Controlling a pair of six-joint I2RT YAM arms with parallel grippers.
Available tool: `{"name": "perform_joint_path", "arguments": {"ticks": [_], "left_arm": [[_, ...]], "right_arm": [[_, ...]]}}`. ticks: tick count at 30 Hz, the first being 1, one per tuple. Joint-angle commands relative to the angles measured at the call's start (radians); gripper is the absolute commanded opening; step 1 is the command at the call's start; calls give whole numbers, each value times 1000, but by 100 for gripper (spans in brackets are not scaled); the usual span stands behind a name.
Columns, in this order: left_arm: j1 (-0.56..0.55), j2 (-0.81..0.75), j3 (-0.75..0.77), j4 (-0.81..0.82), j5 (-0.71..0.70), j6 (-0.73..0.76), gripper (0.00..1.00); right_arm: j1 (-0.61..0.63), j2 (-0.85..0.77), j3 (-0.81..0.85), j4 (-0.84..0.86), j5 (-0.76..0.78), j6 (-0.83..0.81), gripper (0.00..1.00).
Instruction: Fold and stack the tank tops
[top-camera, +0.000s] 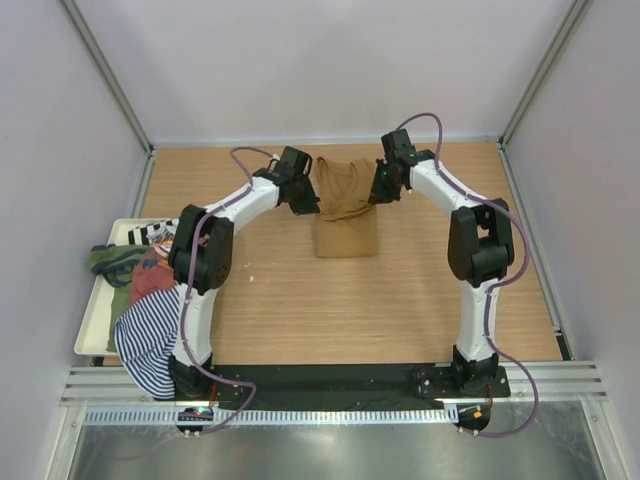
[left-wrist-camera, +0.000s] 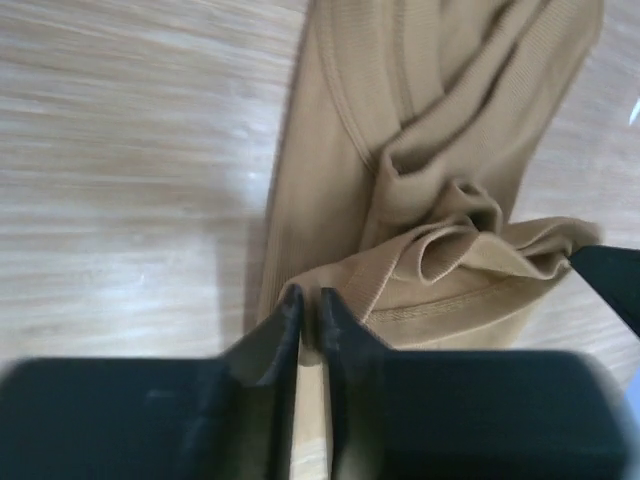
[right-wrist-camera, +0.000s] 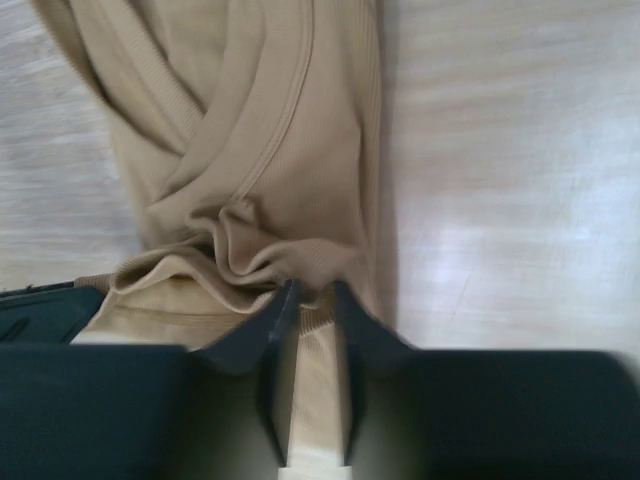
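Observation:
A tan-brown tank top (top-camera: 345, 205) lies on the wooden table, its near half flat and its middle lifted and bunched between the two grippers. My left gripper (top-camera: 310, 205) is shut on the cloth's left edge; in the left wrist view its jaws (left-wrist-camera: 308, 300) pinch the ribbed hem of the tan top (left-wrist-camera: 420, 150). My right gripper (top-camera: 381, 190) holds the right edge; in the right wrist view the jaws (right-wrist-camera: 312, 292) stand a little apart with ribbed hem of the tan top (right-wrist-camera: 270, 150) between them. More tank tops lie at the left: navy-white striped (top-camera: 150, 345), rust-red (top-camera: 155, 282), olive green (top-camera: 115, 260).
A white tray (top-camera: 95, 320) sits at the table's left edge under the pile of tops; the striped one hangs over its near corner. A black-and-white patterned cloth (top-camera: 155, 232) shows at the tray's far end. Enclosure walls ring the table.

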Motion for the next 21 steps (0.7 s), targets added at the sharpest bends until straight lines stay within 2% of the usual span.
{"name": "perform_joint_path", "arguments": {"ticks": [1,2,3,4,5,7,8,14,16,21], "left_arm": [[35,58,70,47,58,6,18],[41,65,80,55,64,8,24],[54,70,79,61,72,8,29],[60,69,74,70,78,8,46],[64,50,47,95,83,8,54],[77,17,5,126,92,14,64],[80,-29,-43,149,92,17,65],[83,-204,-279,234,135,11,67],[71,-269,-340,255,144,-1,67],[15,-347,-505,339,167,-35,66]], "right_arm": [[-31,70,81,88,-31,33,30],[-38,76,86,104,-24,41,46],[-42,68,80,116,-11,47,50],[-46,56,67,130,-4,50,55],[-48,39,23,145,1,53,63],[-55,-39,-64,203,19,55,70],[-60,-71,-92,228,28,55,73],[-69,-332,-382,334,30,22,73],[-69,-379,-471,357,-49,1,72],[-69,-403,-546,348,-206,-22,72]]}}
